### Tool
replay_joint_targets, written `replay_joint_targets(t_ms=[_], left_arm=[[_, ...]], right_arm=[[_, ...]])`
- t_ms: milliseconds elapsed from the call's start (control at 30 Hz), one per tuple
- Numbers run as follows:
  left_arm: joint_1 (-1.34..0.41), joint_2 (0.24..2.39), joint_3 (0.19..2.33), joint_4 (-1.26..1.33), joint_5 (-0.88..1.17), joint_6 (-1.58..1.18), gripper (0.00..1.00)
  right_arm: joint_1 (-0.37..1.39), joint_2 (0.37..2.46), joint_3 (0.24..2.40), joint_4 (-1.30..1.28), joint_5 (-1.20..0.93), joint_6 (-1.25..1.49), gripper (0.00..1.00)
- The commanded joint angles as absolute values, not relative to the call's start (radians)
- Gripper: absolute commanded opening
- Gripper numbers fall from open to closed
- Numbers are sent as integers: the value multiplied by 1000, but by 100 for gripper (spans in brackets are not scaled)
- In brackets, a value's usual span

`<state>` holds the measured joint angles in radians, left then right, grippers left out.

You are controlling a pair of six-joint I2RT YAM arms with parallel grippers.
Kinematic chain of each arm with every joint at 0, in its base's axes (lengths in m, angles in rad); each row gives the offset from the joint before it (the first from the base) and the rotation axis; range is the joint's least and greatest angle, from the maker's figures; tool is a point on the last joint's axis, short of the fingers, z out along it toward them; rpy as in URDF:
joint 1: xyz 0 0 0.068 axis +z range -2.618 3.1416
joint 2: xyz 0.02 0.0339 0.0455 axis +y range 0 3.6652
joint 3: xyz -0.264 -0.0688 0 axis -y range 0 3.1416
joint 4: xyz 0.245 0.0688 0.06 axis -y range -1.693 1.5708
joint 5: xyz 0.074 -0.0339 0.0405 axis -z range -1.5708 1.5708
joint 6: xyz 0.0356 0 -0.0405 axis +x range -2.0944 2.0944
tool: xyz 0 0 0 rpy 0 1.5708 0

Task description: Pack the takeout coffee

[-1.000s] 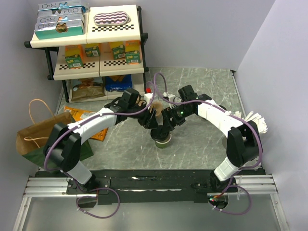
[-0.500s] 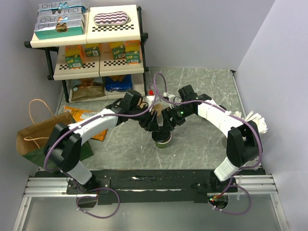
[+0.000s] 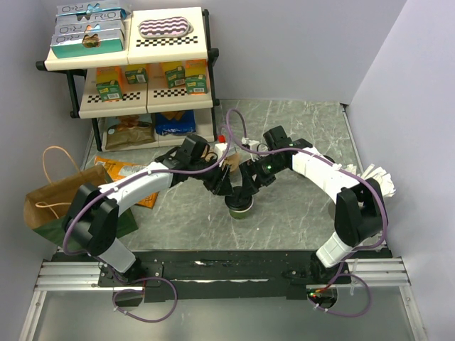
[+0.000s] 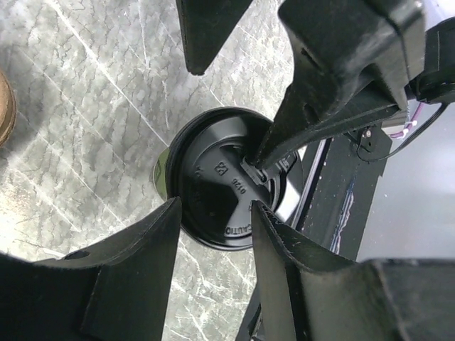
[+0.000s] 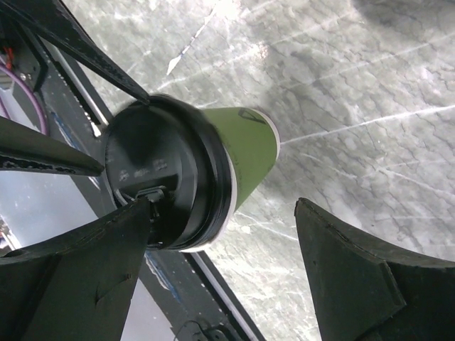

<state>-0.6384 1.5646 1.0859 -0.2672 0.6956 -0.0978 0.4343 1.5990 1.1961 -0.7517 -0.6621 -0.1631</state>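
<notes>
The right gripper [image 5: 222,206] is seen spread wide in its own wrist view. One finger [image 5: 106,256] is laid with its tip on top of the black lid [image 5: 153,167], beside the raised sip spout. The other finger [image 5: 355,263] is held clear of the green cup [image 5: 245,145], off to its side, so nothing is clasped between them. The left gripper [image 4: 215,206] is likewise parted, with its fingertips [image 4: 167,220] set over the near edge of the lid. Whether they touch it cannot be told from either wrist view.

The cup's green wall and pale rim are shown most plainly by the right wrist view. In the left wrist view the cup is looked down on, so little but the lid and its embossed lettering is seen. In the top view both grippers are seen meeting over the cup. The cup is stood upright on the grey marbled table [image 3: 306,135], between the two arms and toward the near edge. A brown paper bag [image 3: 53,195] is seen at the left, and a stocked shelf rack [image 3: 128,71] at the far left corner.
</notes>
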Motion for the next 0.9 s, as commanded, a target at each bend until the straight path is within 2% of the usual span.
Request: replay_joint_targets(t_ms=[0, 533, 867], left_arm=[[-643, 1548, 1095, -242, 744, -97, 50], [-666, 1568, 1095, -226, 769, -100, 49], [-664, 1566, 1083, -222, 742, -100, 53]], right_arm=[[443, 1534, 1200, -782, -644, -190, 88], [442, 1517, 1175, -793, -637, -202, 88], [439, 1526, 1175, -775, -666, -201, 88]])
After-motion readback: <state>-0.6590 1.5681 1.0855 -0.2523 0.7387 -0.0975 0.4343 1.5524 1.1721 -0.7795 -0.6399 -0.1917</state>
